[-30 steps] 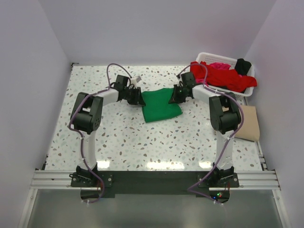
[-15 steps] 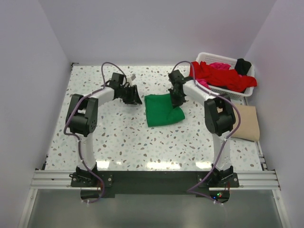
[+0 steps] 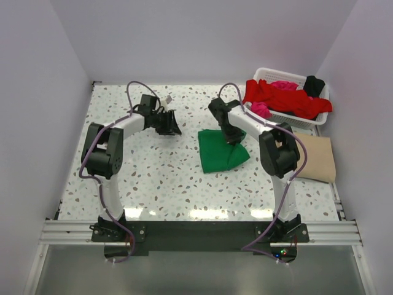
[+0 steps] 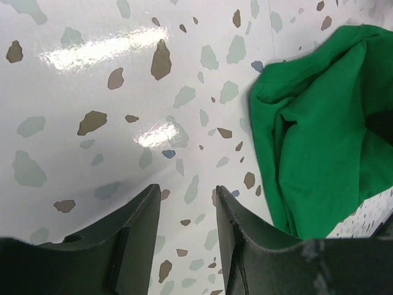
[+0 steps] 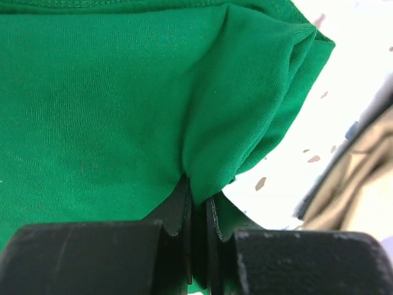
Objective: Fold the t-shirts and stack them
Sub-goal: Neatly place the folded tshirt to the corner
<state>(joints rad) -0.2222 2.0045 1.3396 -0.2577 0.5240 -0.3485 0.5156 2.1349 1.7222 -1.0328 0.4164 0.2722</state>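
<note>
The green t-shirt (image 3: 220, 153) lies roughly folded on the speckled worktop (image 3: 153, 178), a little right of the middle and just inside the bend of the right arm. The right end effector (image 5: 195, 200) sits at the shirt's far right edge; its fingers are pressed together on a raised fold of the green cloth, with the rest of the shirt spreading away beneath it. The left end effector (image 4: 186, 192) hangs over bare worktop to the left of the shirt, apart from it, its fingers spread with a clear gap and nothing between them. At the far right corner a white basket (image 3: 270, 72) holds a red t-shirt (image 3: 288, 98) draped over its rim, a magenta t-shirt (image 3: 284, 84) and a black t-shirt (image 3: 314, 85). A tan t-shirt (image 3: 320, 160) lies flat on the worktop near the basket, at the right edge.
</note>
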